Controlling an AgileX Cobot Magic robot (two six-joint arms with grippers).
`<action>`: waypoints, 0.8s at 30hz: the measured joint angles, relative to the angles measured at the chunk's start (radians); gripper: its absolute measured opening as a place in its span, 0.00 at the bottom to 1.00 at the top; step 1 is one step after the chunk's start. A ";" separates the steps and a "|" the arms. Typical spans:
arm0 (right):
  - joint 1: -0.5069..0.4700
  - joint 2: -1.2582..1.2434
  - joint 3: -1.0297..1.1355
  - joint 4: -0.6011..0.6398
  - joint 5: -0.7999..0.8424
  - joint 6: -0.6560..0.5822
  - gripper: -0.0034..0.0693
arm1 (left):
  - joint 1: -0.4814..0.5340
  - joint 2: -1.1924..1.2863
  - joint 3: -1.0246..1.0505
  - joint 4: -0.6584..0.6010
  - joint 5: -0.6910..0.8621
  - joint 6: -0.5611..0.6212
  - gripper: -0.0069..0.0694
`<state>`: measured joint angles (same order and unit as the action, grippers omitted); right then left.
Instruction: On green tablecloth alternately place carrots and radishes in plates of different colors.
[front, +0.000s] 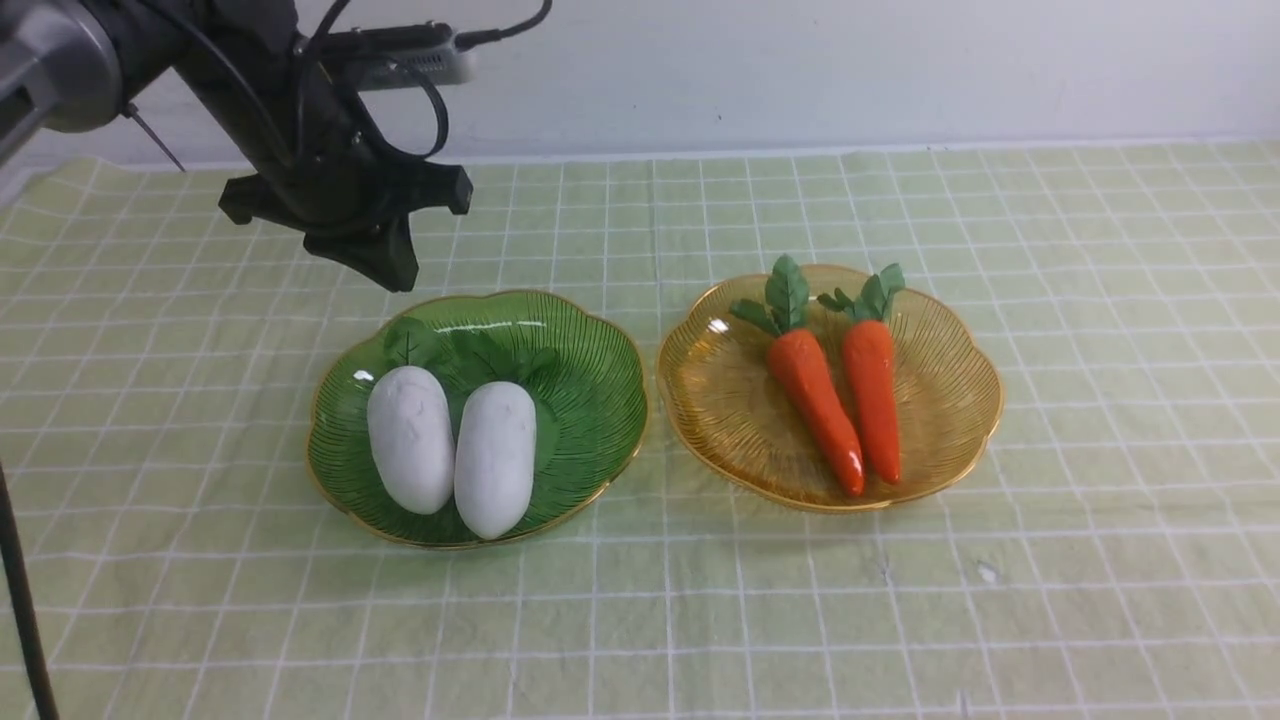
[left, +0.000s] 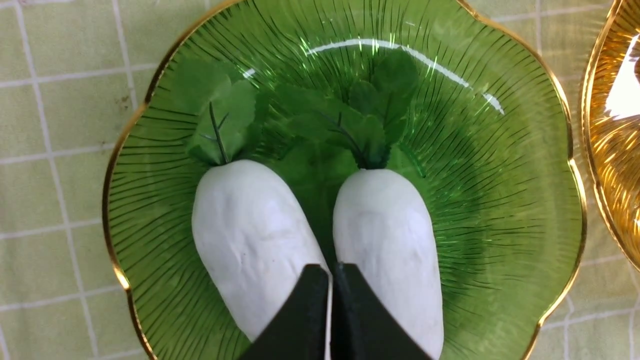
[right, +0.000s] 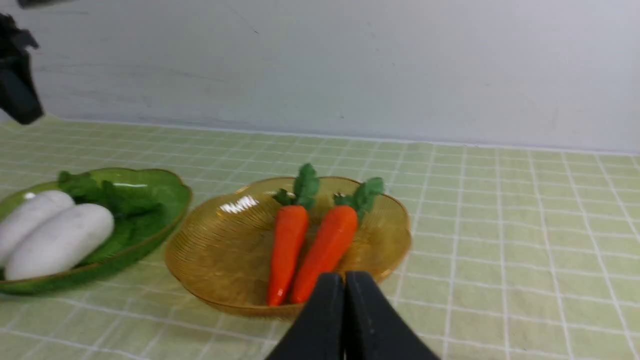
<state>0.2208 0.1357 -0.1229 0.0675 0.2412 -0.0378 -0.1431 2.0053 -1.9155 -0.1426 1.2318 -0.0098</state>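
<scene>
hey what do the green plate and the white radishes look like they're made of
The green plate looks like glossy glass or clear plastic: light passes through its ribbed body and glints off it, and its rim has a shiny gold edging. The radishes seem to be foam or soft plastic, with a mostly matte, faintly dented skin.

Wall: I see a plain, whitish wall (front: 800, 70) running behind the far edge of the tabletop (front: 1130, 620).
Wall marks: I can make out small dark specks (front: 718, 118) on it.
Cord: a thin dark strand (front: 22, 590) slants near the near-left corner.
</scene>
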 joint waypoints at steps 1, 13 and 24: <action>-0.024 -0.013 0.021 0.000 0.001 0.000 0.03 | 0.000 0.000 0.000 0.000 0.000 0.000 0.08; -0.204 -0.144 0.152 -0.051 0.030 0.000 0.03 | 0.000 -0.115 0.000 0.000 0.004 0.031 0.08; -0.204 -0.144 0.151 -0.056 0.105 0.000 0.03 | 0.000 -0.353 0.000 0.000 0.022 0.042 0.08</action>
<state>0.0164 -0.0080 0.0283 0.0113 0.3463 -0.0378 -0.1431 1.6520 -1.9155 -0.1426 1.2540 0.0317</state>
